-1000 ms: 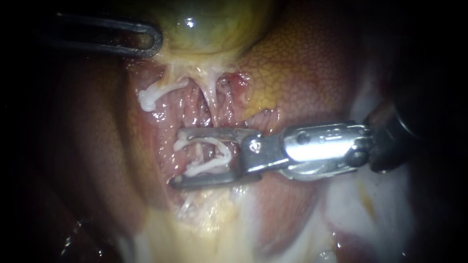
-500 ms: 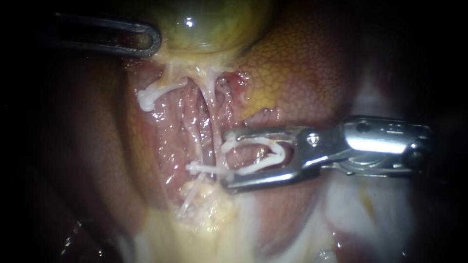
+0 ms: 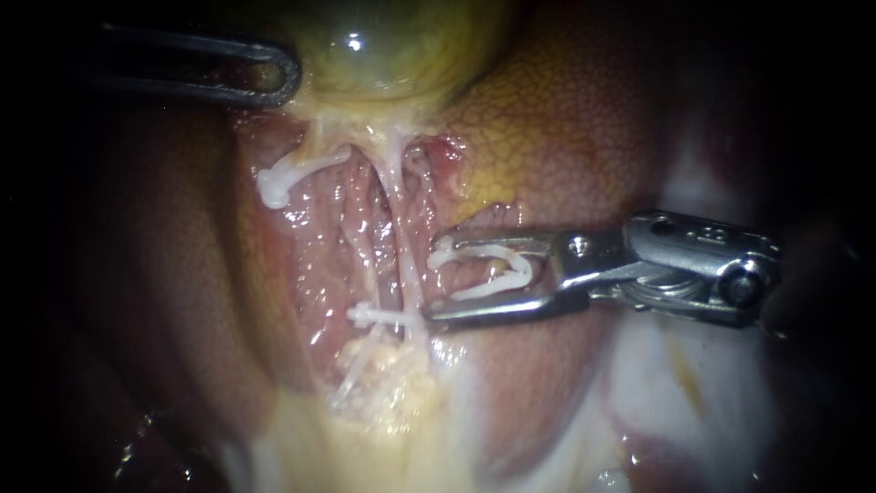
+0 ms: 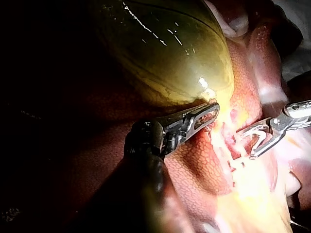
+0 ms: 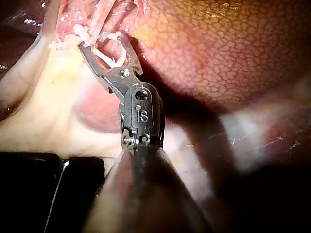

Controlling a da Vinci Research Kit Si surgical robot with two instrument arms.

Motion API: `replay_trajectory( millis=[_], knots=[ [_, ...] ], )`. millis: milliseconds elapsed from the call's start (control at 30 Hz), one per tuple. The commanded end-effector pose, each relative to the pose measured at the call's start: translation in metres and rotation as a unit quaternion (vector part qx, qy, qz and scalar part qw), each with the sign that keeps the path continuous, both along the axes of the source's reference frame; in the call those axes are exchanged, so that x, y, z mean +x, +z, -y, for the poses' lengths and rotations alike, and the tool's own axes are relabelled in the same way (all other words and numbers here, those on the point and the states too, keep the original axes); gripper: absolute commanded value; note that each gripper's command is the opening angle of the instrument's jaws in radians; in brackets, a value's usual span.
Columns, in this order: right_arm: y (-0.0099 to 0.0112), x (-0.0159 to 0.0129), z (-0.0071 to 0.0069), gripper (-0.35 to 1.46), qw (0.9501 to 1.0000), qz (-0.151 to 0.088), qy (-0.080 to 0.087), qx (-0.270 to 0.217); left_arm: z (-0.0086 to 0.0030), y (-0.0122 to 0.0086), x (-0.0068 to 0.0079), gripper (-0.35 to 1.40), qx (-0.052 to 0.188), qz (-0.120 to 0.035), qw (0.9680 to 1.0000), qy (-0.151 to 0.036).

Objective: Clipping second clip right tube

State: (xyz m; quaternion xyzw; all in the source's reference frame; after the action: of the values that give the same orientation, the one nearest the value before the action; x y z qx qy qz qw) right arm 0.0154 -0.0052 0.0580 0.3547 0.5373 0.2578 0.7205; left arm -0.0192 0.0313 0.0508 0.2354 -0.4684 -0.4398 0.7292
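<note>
While the left instrument (image 3: 274,78) grips the gallbladder's (image 3: 401,46) lower edge well away, the right instrument (image 3: 433,280) holds a loaded white clip (image 3: 484,293) between parted jaws, tips just beside the right tube (image 3: 403,246). That tube lies leftward of the jaws, running from the gallbladder down to an applied clip (image 3: 383,317), crosswise to their reach.
</note>
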Motion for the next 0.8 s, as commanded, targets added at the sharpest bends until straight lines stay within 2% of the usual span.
replay_trajectory(
  millis=[33,367,633,800],
  knots=[
    [0.0002,0.0003,0.0,0.45,1.0,-0.006,-0.001,0.003,0.0,0.0,0.0,-0.35,0.0,0.0,1.0,0.0],
    [0.0013,0.0035,0.0001,0.42,0.9962,-0.081,-0.029,0.01,0.0,0.0001,-0.0001,-0.35,0.0,0.0,1.0,0.0],
    [0.001,0.0045,0.0003,0.35,0.9877,-0.148,-0.047,0.018,0.0,0.0001,-0.0002,-0.35,0.0,0.0,1.0,-0.001],
    [0.0001,0.0046,0.0004,0.3,0.9826,-0.174,-0.061,0.024,0.0,0.0001,-0.0002,-0.35,0.0,-0.001,1.0,-0.001]
  ],
)
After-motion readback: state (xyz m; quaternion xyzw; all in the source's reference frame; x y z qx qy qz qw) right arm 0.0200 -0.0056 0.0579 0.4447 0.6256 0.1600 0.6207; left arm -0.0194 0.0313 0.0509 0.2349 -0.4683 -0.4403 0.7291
